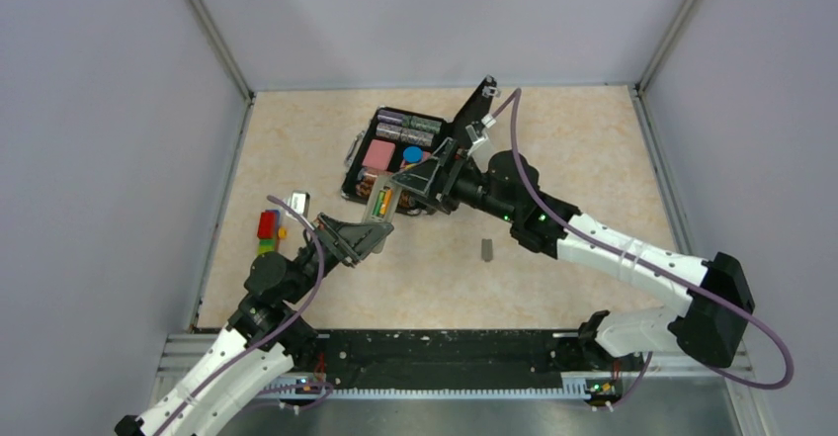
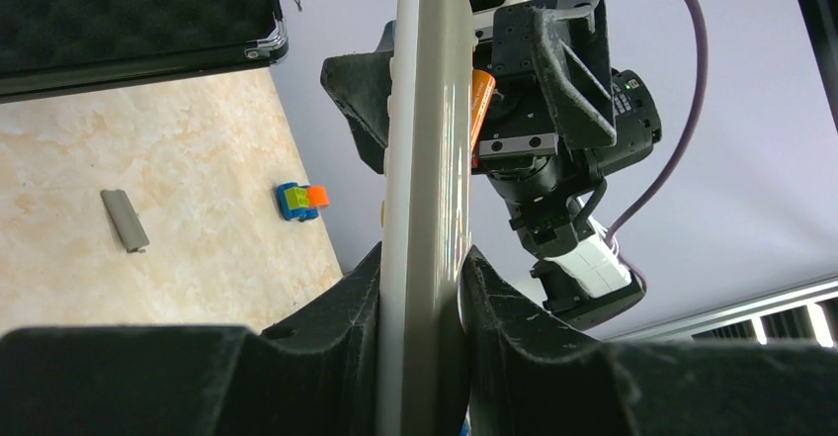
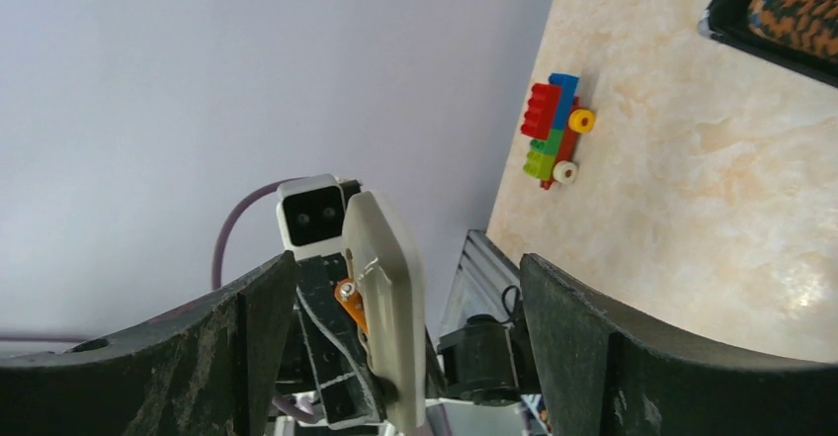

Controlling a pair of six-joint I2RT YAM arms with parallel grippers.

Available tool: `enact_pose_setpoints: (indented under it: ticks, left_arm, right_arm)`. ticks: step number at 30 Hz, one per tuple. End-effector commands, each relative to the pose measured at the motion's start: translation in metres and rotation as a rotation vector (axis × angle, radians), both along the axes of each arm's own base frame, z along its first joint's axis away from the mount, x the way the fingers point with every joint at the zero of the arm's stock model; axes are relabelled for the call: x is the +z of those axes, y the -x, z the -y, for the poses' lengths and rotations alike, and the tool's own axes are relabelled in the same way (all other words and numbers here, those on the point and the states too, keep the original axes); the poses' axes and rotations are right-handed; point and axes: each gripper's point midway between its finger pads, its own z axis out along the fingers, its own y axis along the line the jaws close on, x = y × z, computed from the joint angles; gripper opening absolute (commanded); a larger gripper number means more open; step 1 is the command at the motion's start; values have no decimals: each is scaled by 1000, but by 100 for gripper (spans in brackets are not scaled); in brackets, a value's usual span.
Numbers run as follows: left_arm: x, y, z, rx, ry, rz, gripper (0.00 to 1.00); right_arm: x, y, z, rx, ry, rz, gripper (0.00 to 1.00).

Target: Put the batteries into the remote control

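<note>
My left gripper (image 1: 368, 226) (image 2: 420, 258) is shut on the lower end of the remote control (image 1: 381, 205) (image 2: 425, 149) (image 3: 391, 293) and holds it up off the table, edge-on to the left wrist view. An orange battery (image 2: 481, 100) (image 3: 352, 303) sticks out at a slant from the remote's grey back. In the top view a green battery (image 1: 387, 200) lies beside the orange one in the open compartment. My right gripper (image 1: 414, 183) (image 3: 405, 352) is open at the remote's upper end. Its fingers (image 3: 247, 357) stand wide on either side, touching neither remote nor battery.
A grey battery cover (image 1: 486, 249) (image 2: 125, 219) lies on the table between the arms. The open black case (image 1: 358, 167) (image 2: 128, 21) holds chip rolls and small items behind the remote. A multicoloured block toy (image 1: 269, 232) (image 2: 299, 201) (image 3: 553, 131) stands near the left wall.
</note>
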Motion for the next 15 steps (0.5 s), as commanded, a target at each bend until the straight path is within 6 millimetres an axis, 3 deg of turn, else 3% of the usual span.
enact_pose_setpoints:
  ticks: [1,6,15]
  left_arm:
    - [26,6,-2,-9,64,74,0]
    - [28,6,-2,-11,67,81,0]
    - [29,6,-2,-14,66,83,0]
  right_arm:
    - [23,4,-12,56,-134,-23,81]
    - [18,6,-15,77,-130,-38,80]
    - [9,6,-17,81,-107,-62,65]
